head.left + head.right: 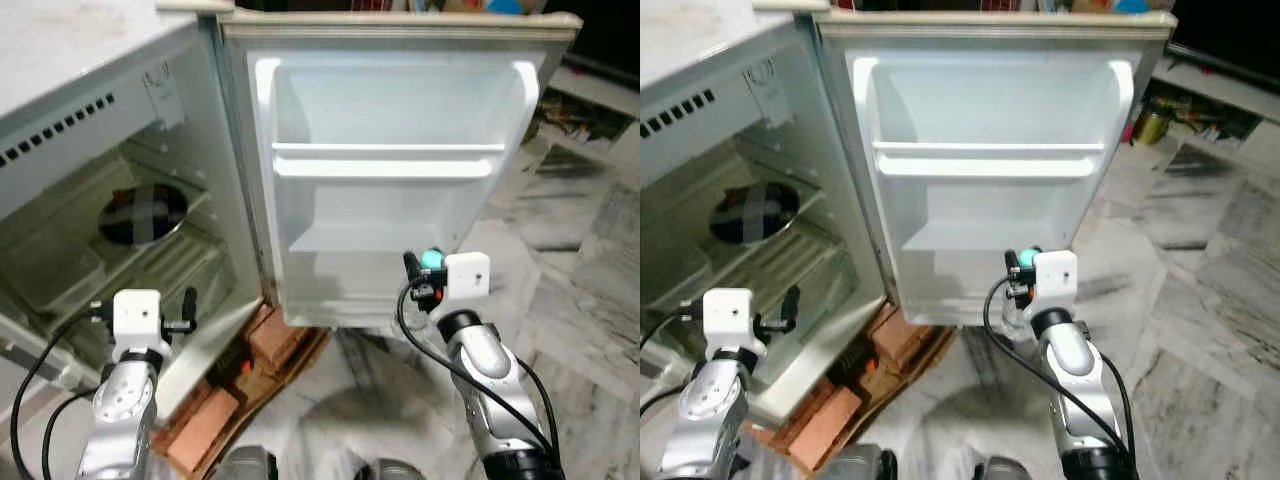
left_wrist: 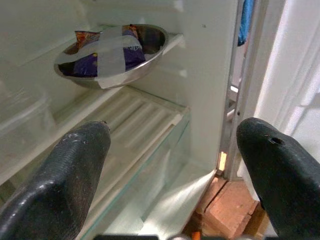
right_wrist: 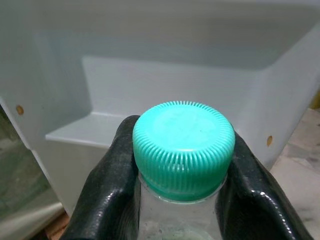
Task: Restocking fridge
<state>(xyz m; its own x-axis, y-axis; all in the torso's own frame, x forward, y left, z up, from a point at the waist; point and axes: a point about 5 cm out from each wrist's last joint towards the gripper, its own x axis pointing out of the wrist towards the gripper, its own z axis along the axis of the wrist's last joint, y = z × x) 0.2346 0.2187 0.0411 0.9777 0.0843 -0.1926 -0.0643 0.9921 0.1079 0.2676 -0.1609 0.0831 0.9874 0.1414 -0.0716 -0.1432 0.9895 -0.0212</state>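
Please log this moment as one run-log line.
fridge door open | right gripper shut on bottle near door shelf | left gripper open at fridge interior

silver arms, white wrist blocks, black cables, black rubbery tool fingers (image 3: 107, 200).

Bottle (image 3: 183, 220) body below frame edge

eyes: high, facing open fridge (image 1: 120, 200) | wrists: close, facing inward
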